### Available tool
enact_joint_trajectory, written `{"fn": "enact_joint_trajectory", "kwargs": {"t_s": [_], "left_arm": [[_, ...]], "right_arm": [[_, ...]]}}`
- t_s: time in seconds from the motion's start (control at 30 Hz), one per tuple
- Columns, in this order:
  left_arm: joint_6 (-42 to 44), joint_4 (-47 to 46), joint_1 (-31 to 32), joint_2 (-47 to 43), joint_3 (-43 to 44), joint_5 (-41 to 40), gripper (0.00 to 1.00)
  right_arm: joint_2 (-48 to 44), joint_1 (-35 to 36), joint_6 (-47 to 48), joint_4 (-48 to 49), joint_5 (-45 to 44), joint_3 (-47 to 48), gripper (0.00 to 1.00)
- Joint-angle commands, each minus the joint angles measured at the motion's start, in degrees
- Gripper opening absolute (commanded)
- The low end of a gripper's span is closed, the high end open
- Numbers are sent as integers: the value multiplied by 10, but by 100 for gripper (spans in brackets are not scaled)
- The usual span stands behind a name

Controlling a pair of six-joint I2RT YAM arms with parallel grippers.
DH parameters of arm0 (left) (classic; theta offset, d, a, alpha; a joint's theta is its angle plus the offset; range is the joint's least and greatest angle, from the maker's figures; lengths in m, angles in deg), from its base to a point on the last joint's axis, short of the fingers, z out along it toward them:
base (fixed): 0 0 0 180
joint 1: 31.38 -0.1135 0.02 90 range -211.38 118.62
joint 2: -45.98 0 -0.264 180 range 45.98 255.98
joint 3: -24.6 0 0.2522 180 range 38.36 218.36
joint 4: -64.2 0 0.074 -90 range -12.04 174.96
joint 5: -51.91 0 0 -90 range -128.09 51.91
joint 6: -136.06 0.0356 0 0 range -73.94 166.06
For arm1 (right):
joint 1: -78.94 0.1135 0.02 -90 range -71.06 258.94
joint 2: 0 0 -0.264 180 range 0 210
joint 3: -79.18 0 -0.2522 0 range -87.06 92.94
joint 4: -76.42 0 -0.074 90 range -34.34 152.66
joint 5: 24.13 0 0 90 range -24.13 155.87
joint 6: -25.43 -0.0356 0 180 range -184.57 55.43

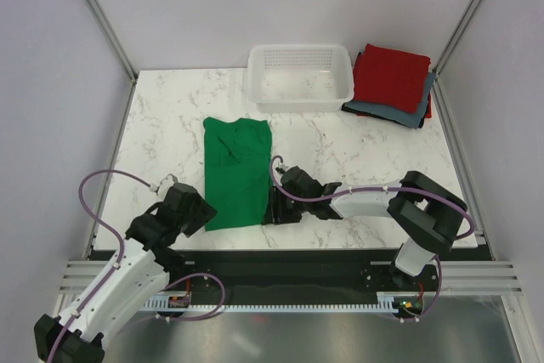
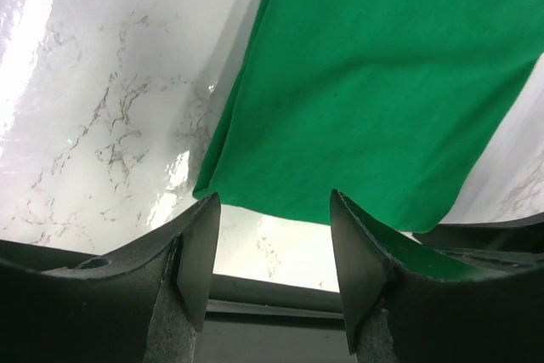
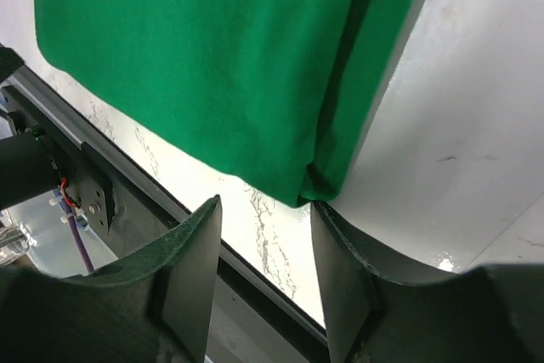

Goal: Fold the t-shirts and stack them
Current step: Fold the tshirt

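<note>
A bright green t-shirt [image 1: 235, 172] lies folded lengthwise into a long strip on the marble table [image 1: 357, 146]. My left gripper [image 1: 197, 212] is open and empty beside its near left corner; the left wrist view shows the near hem [image 2: 340, 159] just beyond the jaws. My right gripper [image 1: 277, 209] is open and empty beside the near right corner, which shows folded double in the right wrist view [image 3: 319, 183]. A red folded t-shirt [image 1: 391, 76] lies on top of a grey-blue one [image 1: 387, 111] at the back right.
A white mesh basket [image 1: 299, 76] stands at the back centre, next to the folded stack. The table's near edge and the black rail [image 1: 280, 265] lie just on the near side of both grippers. Metal frame posts [image 1: 98, 14] stand at the back corners.
</note>
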Motion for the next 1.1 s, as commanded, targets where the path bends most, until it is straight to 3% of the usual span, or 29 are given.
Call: {"fn": "enact_joint_trajectory", "kwargs": {"t_s": [0.0, 0.17, 0.37, 0.7, 0.8, 0.93, 1.07], "left_arm": [[-39, -12, 4, -13, -1, -51, 61], [-42, -13, 8, -5, -5, -51, 59], [-41, -15, 11, -6, -7, -52, 57], [-37, -24, 11, -7, -12, -56, 57], [-36, -27, 12, -7, -14, -55, 57], [-32, -26, 15, -5, -13, -55, 55], [-37, -27, 26, -3, -17, -57, 52]], "right_arm": [[14, 1, 3, -21, -55, -2, 53], [3, 1, 0, -32, -75, -7, 48], [-55, 1, -8, -53, -118, -30, 62], [23, 8, 1, -47, -99, 12, 59], [37, 17, 8, -46, -94, 22, 53], [30, 19, 6, -52, -109, 20, 29], [25, 19, 5, -56, -116, 19, 13]]}}
